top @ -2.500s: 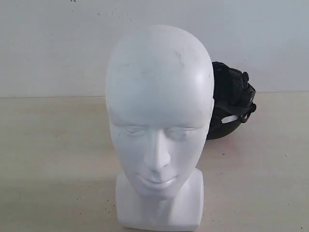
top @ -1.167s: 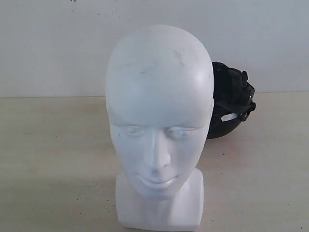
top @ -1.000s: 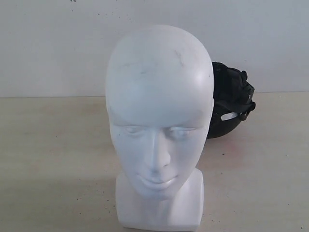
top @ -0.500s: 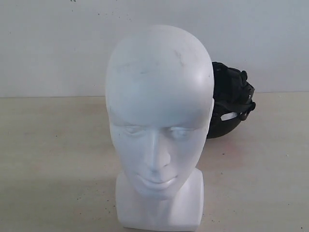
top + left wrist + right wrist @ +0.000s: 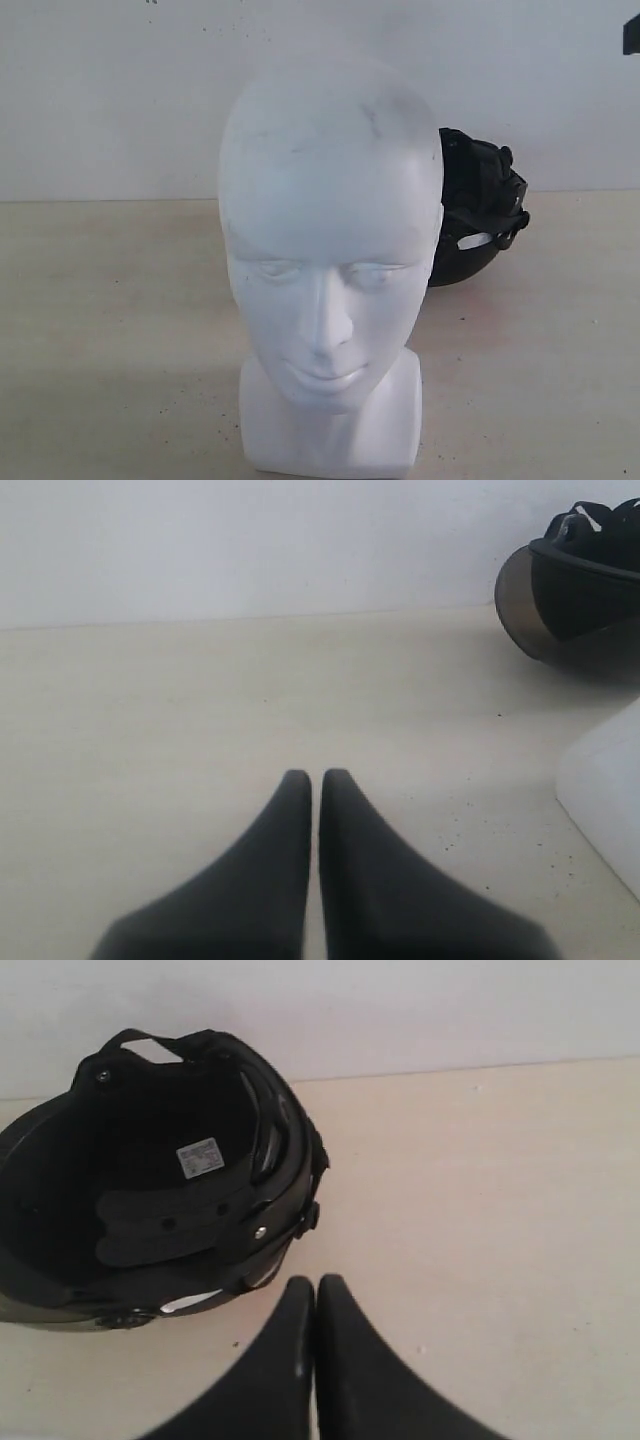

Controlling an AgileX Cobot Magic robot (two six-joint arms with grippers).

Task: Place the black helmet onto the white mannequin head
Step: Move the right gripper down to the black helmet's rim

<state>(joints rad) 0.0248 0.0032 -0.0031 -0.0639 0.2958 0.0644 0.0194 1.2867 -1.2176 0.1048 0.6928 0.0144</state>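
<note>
The white mannequin head (image 5: 330, 260) stands upright in the foreground of the exterior view, facing the camera; its block base (image 5: 605, 800) shows at the edge of the left wrist view. The black helmet (image 5: 478, 205) lies on the table behind it to the right, half hidden by the head. In the right wrist view the helmet (image 5: 160, 1190) rests with its padded inside showing. My right gripper (image 5: 316, 1282) is shut, empty, still well away from the helmet, up and to its right. My left gripper (image 5: 316, 776) is shut over bare table, far from the helmet's smoky visor (image 5: 520, 600).
A pale beige table (image 5: 110, 320) runs back to a plain white wall (image 5: 120, 90). A small dark piece of the right arm (image 5: 631, 35) shows at the top right corner of the exterior view.
A dark piece of an arm has come into the top right corner of the exterior view. The head and the helmet have not moved.
</note>
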